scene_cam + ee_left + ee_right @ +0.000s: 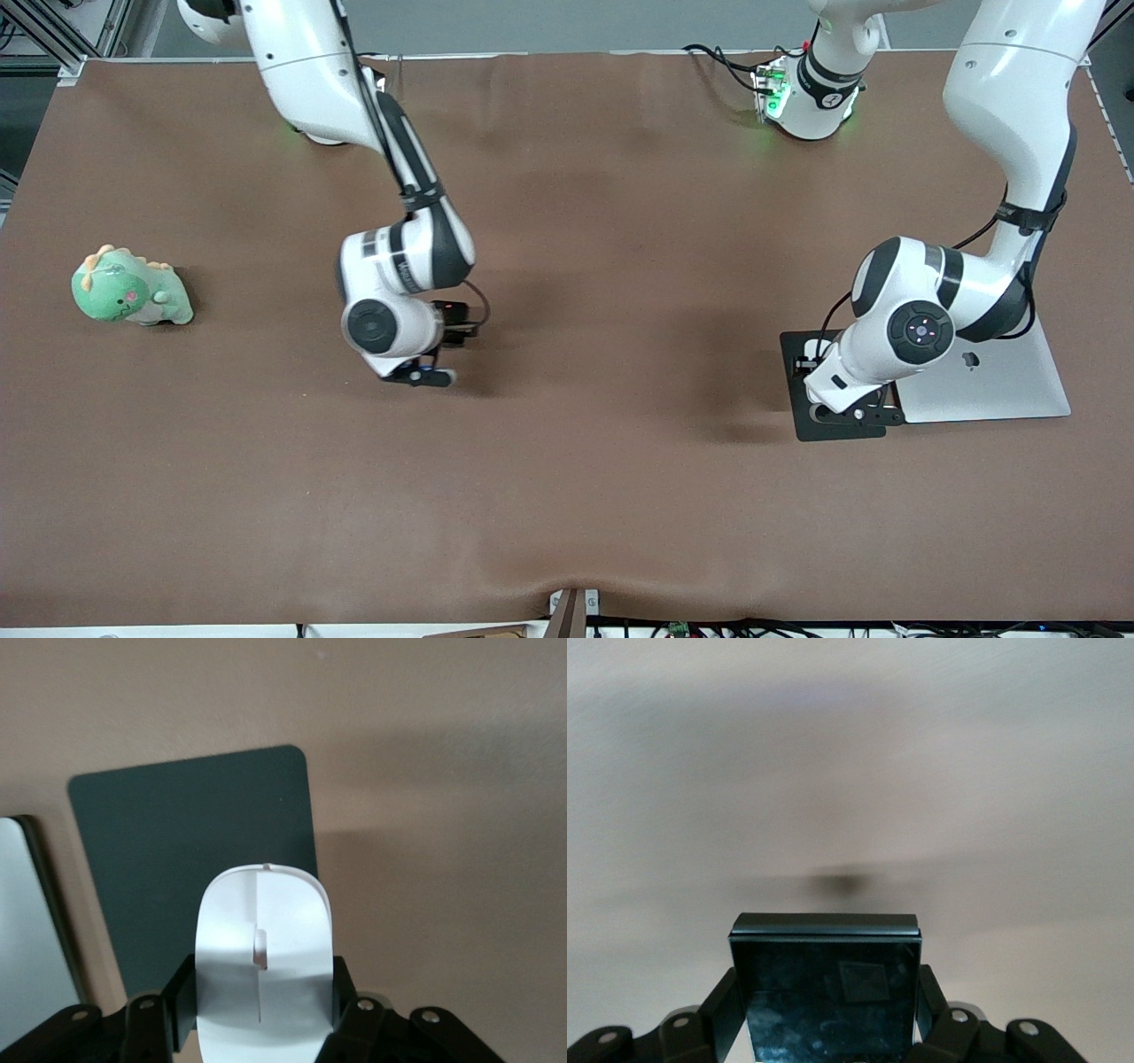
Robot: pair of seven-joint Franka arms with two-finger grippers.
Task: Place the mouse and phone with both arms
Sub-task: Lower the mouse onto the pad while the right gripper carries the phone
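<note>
1. Your left gripper (261, 1028) is clamped on the white mouse (263, 966), holding it over the dark mat (177, 850) beside the laptop (992, 385), ready for setting down.
2. Your right gripper (828, 1028) pinches the black phone (826, 988) by its edges over bare table (567, 496).

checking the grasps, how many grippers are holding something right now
2: the left gripper, over the dark mat, is shut on the mouse; the right gripper, over bare table, is shut on the phone.

Phone (828, 992) bottom beyond frame edge
</note>
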